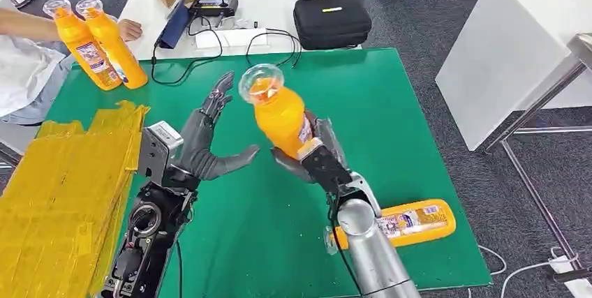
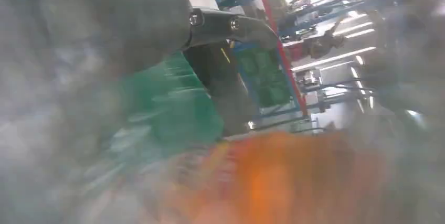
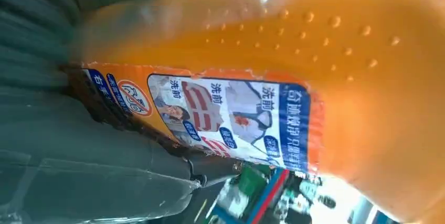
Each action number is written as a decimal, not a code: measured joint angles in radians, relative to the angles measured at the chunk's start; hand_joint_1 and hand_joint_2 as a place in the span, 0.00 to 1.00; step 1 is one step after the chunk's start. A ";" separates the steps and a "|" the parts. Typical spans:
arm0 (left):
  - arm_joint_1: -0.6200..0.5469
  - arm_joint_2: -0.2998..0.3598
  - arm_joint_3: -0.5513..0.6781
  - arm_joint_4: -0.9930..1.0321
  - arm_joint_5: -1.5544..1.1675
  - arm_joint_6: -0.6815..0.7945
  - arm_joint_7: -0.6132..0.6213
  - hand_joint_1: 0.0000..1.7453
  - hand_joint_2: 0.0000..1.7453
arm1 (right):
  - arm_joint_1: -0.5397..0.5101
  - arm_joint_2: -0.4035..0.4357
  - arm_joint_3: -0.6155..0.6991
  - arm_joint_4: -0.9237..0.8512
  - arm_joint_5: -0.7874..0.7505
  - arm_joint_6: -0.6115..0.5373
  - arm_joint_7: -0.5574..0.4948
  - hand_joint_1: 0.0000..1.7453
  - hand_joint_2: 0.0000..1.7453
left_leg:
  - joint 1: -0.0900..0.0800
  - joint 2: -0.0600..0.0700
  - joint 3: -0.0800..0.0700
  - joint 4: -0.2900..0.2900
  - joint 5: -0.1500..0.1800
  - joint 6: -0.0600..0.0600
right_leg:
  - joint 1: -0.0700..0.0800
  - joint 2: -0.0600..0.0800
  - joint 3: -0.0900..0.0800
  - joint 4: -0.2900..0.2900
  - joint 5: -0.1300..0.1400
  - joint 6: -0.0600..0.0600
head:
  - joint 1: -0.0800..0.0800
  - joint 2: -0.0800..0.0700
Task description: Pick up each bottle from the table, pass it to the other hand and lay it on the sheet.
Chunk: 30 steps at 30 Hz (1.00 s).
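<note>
One bottle [image 1: 279, 113] gripped upright, right hand [image 1: 314, 158], left hand [image 1: 209, 137] splayed

The green table [image 1: 391, 123] has bare room in the middle and on the far right side. A yellow sheet [image 1: 63, 193] covers the left. Two bottles [image 1: 101, 43] stand far left, and one bottle [image 1: 412, 222] lies near the right arm.
</note>
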 measured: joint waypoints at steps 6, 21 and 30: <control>0.002 0.002 0.000 0.000 0.027 -0.005 0.005 0.00 1.00 | -0.001 0.024 0.056 0.070 0.051 -0.043 -0.005 1.00 1.00 | 0.000 0.000 0.000 0.000 0.000 0.000 | 0.000 0.000 0.000 0.000 0.000 0.000 | 0.000 0.000; 0.013 0.003 -0.015 0.008 0.040 -0.020 0.005 0.00 1.00 | -0.017 0.052 0.103 0.165 0.081 -0.093 -0.022 1.00 1.00 | 0.000 0.000 0.000 0.000 0.000 0.000 | 0.000 0.000 -0.001 0.000 0.000 0.000 | 0.000 0.000; 0.007 0.003 -0.031 0.042 0.061 -0.020 0.004 0.00 1.00 | -0.042 0.071 0.146 0.217 0.047 -0.129 -0.039 0.99 1.00 | 0.000 0.000 0.000 0.000 0.000 0.000 | 0.000 0.000 -0.001 0.000 0.000 0.000 | 0.000 0.000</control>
